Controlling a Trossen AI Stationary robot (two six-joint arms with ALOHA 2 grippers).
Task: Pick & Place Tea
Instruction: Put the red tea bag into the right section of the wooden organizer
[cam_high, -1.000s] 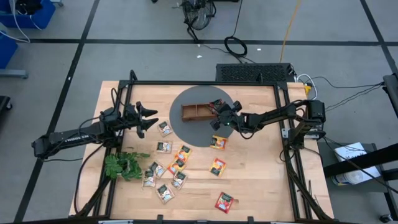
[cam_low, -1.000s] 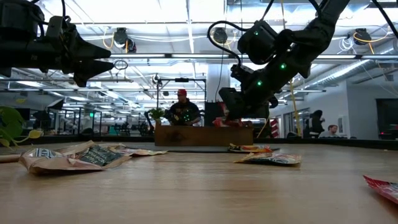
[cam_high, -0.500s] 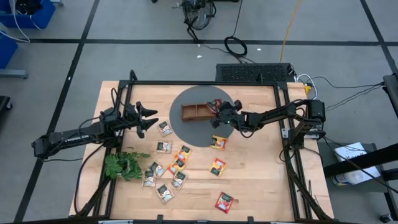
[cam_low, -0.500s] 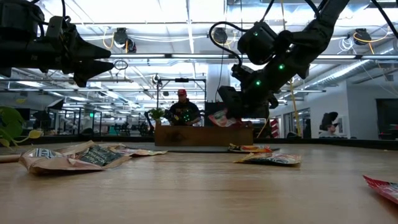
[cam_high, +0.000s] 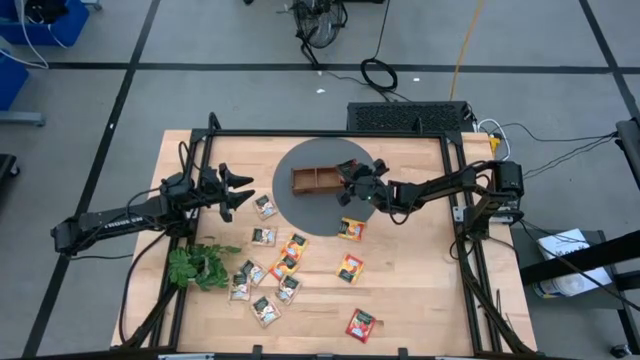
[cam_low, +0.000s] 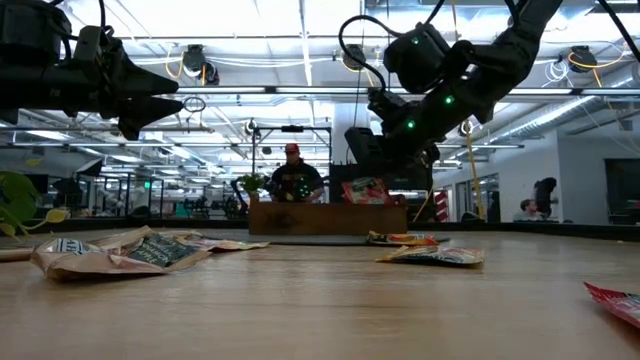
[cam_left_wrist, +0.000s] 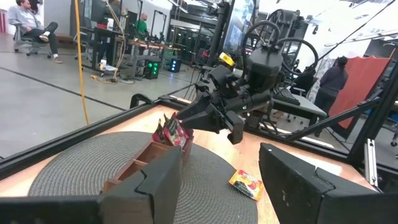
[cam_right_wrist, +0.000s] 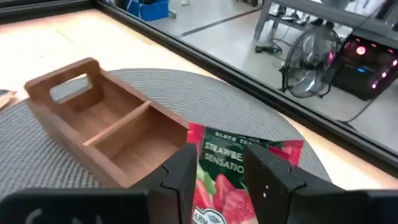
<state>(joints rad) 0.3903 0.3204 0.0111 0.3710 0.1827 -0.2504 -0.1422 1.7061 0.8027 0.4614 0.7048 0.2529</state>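
**Red sachet standing in tray's end compartment, right fingers parted around it**

Edges and room: The wooden table (cam_high: 420, 290) was bounded by a black frame on all sides. A round grey mat (cam_high: 300, 200) lay at the table's 12 o'clock, with the wooden tray (cam_high: 315, 180) on it, well inside the far rail. The largest bare stretch of wood was noted towards 4 o'clock.

Task thing and gripper: The right gripper (cam_high: 352, 181) was held over the tray's 3 o'clock end. Its fingers were seen narrowly parted, one on each side of a red strawberry sachet (cam_right_wrist: 227, 171) that stood upright in the tray's end compartment; whether they still touched it could not be told. The other compartment showed bare wood in the right wrist view. The left gripper (cam_high: 238, 192) hung at the mat's 9 o'clock, off the table surface, its fingers spread apart and holding nothing.

Counts: One tray of two compartments, one mat, one leafy sprig (cam_high: 195, 266) at 8 o'clock. About a dozen loose sachets (cam_high: 275, 265) were counted on the wood: a cluster between 6 and 8 o'clock, two orange-yellow at centre, one red (cam_high: 360, 323) at 5 o'clock.
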